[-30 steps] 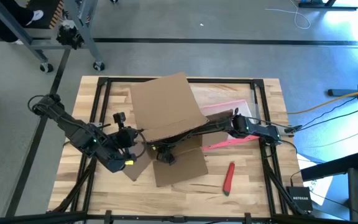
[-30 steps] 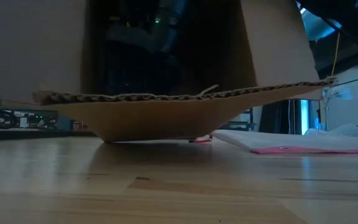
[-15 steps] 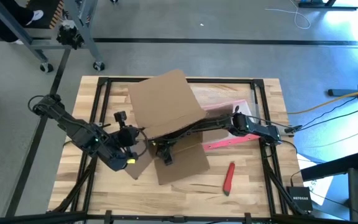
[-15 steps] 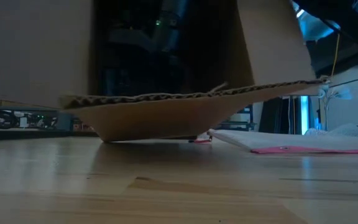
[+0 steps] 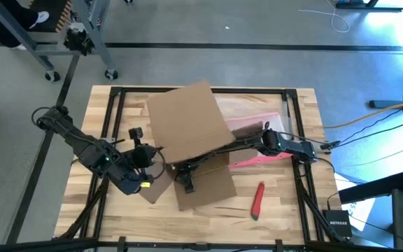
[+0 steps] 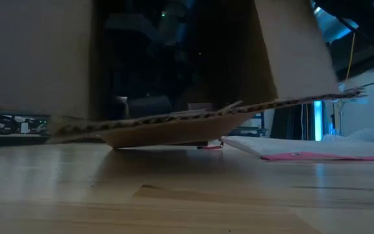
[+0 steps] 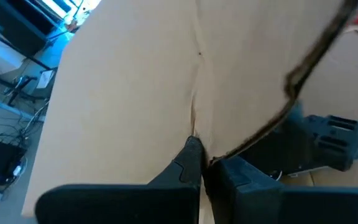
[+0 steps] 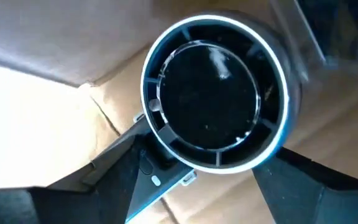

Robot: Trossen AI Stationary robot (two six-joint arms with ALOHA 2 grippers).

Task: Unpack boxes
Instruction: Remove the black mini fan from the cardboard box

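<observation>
left end effector (image 7: 201,163) pinched shut on a flap edge of the plain brown corrugated cardboard box (image 5: 187,122) mid wooden bench (image 5: 285,210), right end effector (image 8: 210,171) spread around a round black blue-rimmed object (image 8: 215,101) inside the box, red tool (image 5: 257,199) near right

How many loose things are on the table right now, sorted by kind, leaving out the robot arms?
Cardboard box: 1
Clear pouch with pink-red edge: 1
Red tool: 1
Round black device with blue-lit ring, seen only in the right wrist view: 1
Total: 4
</observation>
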